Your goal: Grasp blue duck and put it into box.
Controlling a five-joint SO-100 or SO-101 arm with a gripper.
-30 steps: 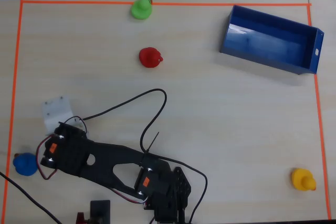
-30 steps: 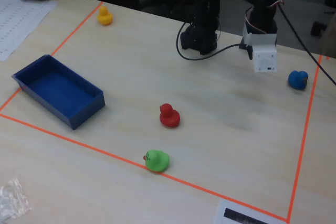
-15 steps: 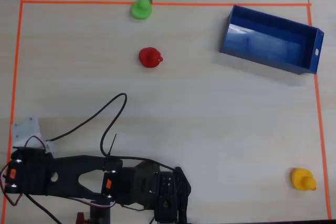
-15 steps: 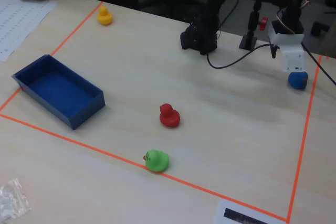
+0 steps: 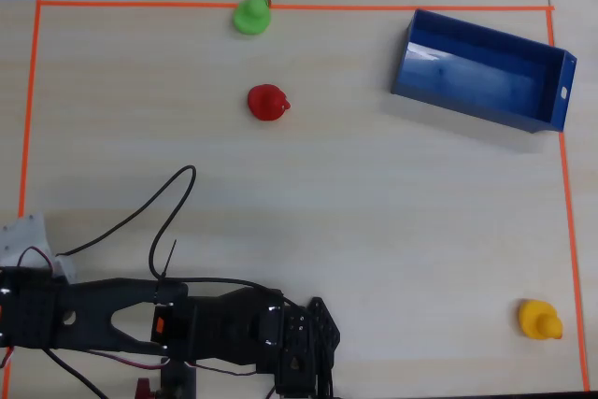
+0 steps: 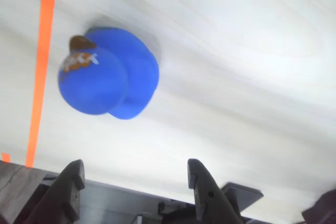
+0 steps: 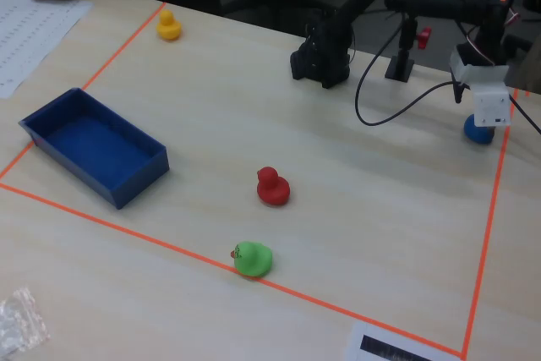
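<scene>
The blue duck [image 6: 107, 74] shows in the wrist view and the fixed view. It sits on the pale wood table beside an orange tape line [image 6: 44, 35], ahead of my gripper [image 6: 134, 174] and a little to its left. The gripper is open and empty, its two dark fingers well apart, and the duck is not between them. In the overhead view the gripper [image 5: 304, 357] is at the bottom left and hides the duck. In the fixed view the gripper [image 7: 321, 65] is low at the far table edge. The dark blue box stands empty at the top right of the overhead view [image 5: 553, 91] and at the left of the fixed view [image 7: 135, 177].
A red duck [image 5: 267, 102] sits mid-table, a green duck [image 5: 251, 15] on the far tape line and a yellow duck [image 5: 539, 319] at the bottom right. Black cables [image 5: 168, 221] loop beside the arm. The blue duck [image 7: 478, 131] lies under the white part at the arm's gripper end.
</scene>
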